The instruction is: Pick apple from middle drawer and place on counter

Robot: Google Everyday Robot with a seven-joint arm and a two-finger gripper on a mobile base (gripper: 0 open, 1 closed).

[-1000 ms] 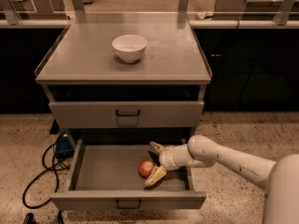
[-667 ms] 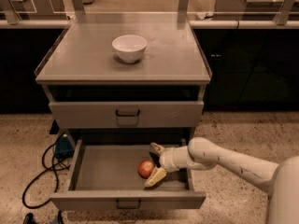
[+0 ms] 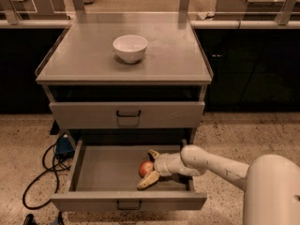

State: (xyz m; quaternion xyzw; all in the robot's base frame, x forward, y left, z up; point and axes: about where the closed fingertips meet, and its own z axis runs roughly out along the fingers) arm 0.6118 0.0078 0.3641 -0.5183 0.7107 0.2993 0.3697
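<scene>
Two pale fingers [image 3: 149, 181] of the white arm's gripper [image 3: 148, 169] stand spread wide on either side of the small round red-orange apple [image 3: 144, 168]. It lies in the pulled-out grey metal middle drawer [image 3: 98, 172]; whether they touch it cannot be told. Beyond, a white ceramic bowl [image 3: 130, 47] sits on the flat grey metal counter [image 3: 178, 60].

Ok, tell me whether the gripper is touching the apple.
Cannot tell. The camera view shows the gripper inside the middle drawer, open fingers either side of the apple; neither a gap nor contact shows plainly.
</scene>
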